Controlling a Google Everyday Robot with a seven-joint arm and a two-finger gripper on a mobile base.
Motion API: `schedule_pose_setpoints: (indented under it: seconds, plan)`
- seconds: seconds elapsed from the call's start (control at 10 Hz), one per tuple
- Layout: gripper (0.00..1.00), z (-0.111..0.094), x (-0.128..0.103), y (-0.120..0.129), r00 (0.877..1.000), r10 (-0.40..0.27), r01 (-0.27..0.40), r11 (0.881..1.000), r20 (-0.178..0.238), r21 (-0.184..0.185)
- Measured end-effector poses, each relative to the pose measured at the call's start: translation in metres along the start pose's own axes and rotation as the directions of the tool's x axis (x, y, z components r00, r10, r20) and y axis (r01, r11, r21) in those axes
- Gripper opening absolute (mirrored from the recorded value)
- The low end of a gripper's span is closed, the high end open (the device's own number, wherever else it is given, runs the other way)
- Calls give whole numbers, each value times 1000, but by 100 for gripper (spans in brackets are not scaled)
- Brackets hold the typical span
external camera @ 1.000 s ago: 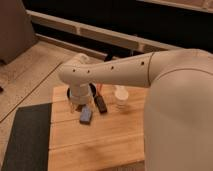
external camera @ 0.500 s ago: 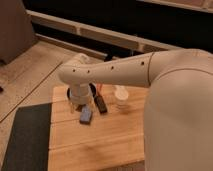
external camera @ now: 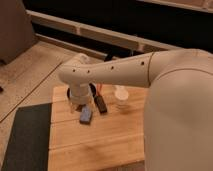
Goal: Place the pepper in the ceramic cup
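The pepper (external camera: 101, 88) is not picked up yet. Over the wooden table (external camera: 100, 140), my gripper (external camera: 77, 103) hangs left of center, jaws wide and empty. The ceramic cup (external camera: 121, 98) sits mid-frame, and the pepper lies near its left. Next I should slide right and pinch it.

Reaching in from the right with the white arm (external camera: 115, 70), hanging the tool (external camera: 78, 101) low over the back left of the wooden tabletop (external camera: 100, 145), fingers apart, just above the dark bowl (external camera: 93, 90). Showing the pepper (external camera: 101, 88) lying by that bowl, the ceramic cup (external camera: 121, 97) standing further right.
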Motion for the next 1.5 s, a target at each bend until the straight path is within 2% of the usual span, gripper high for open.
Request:
schedule_pose_setpoints:
  seconds: [0.8, 1.1, 1.2, 1.3, 1.4, 1.5]
  plan:
    - [65, -3, -4, -1, 1000, 2, -2, 1000, 10, -2]
    - [65, -21, -63, -35, 992, 22, -13, 997, 124, -75]
    - [65, -30, -83, -41, 983, 2, 20, 993, 184, -113]
    - [65, -36, -94, -46, 975, -14, 44, 991, 222, -130]
    - [65, -47, -110, -57, 959, -34, 80, 985, 282, -151]
    - [65, -54, -118, -68, 949, -39, 92, 984, 313, -156]
